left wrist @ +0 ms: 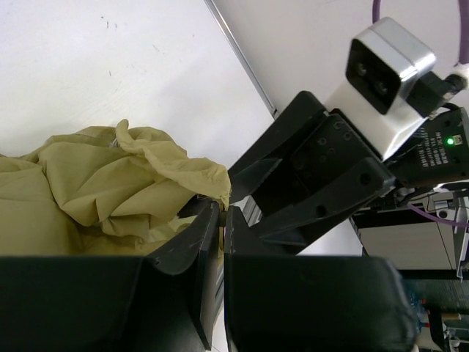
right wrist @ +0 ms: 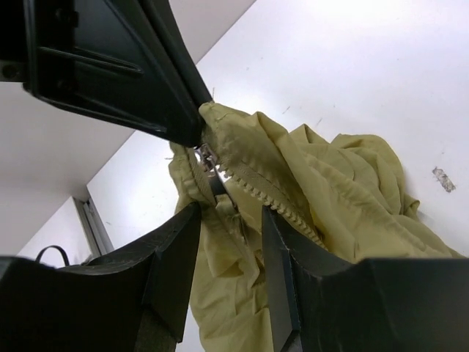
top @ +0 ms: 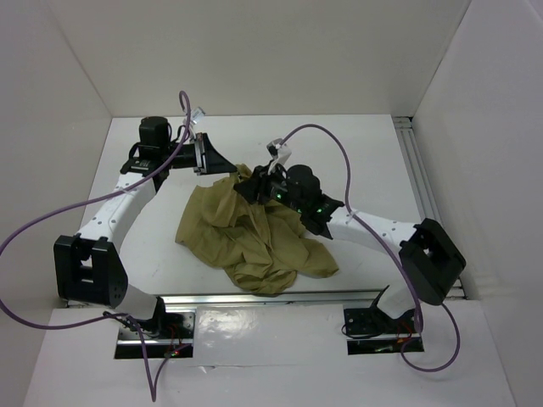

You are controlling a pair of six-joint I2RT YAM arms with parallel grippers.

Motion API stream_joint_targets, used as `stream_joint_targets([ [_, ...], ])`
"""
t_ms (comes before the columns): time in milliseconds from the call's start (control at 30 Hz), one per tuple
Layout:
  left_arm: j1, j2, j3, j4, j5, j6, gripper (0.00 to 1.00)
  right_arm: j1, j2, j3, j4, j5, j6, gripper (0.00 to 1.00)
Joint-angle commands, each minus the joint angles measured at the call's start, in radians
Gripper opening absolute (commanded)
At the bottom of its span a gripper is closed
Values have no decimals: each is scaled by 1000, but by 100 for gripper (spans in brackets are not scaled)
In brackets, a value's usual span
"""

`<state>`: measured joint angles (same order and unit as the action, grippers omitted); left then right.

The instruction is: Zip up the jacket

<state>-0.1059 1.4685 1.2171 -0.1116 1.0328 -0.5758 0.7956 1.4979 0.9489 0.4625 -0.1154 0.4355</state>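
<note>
White tabletop (top: pixel 373 161) holds the jacket (top: pixel 246 242), purple cables (top: pixel 327 136) looping nearby.

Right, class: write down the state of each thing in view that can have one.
jacket: crumpled in a heap, one edge lifted.
zipper: teeth exposed; how far closed, cannot tell.
left gripper: shut on the jacket's edge.
right gripper: open, fingers either side of the zipper, not gripping.
</note>
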Motion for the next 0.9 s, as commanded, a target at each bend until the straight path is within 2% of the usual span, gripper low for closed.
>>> stream_joint_targets([
  [0, 6, -4, 13, 21, 33, 19, 0, 8, 28, 51, 70, -1, -18, 47],
  [133, 6, -4, 13, 21, 33, 19, 0, 8, 28, 42, 79, 12, -18, 37],
  [400, 6, 6, 13, 12, 24, 28, 0, 8, -45, -10, 70, 36, -18, 31],
  [633, 6, 6, 13, 3, 15, 37, 0, 8, -73, -32, 59, 45, -18, 34],
  [733, 6, 15, 22, 3, 15, 37, 0, 8, -82, -32, 50, 45, -18, 23],
  [867, 6, 15, 22, 3, 15, 37, 0, 8, -62, -22, 41, 25, -18, 26],
])
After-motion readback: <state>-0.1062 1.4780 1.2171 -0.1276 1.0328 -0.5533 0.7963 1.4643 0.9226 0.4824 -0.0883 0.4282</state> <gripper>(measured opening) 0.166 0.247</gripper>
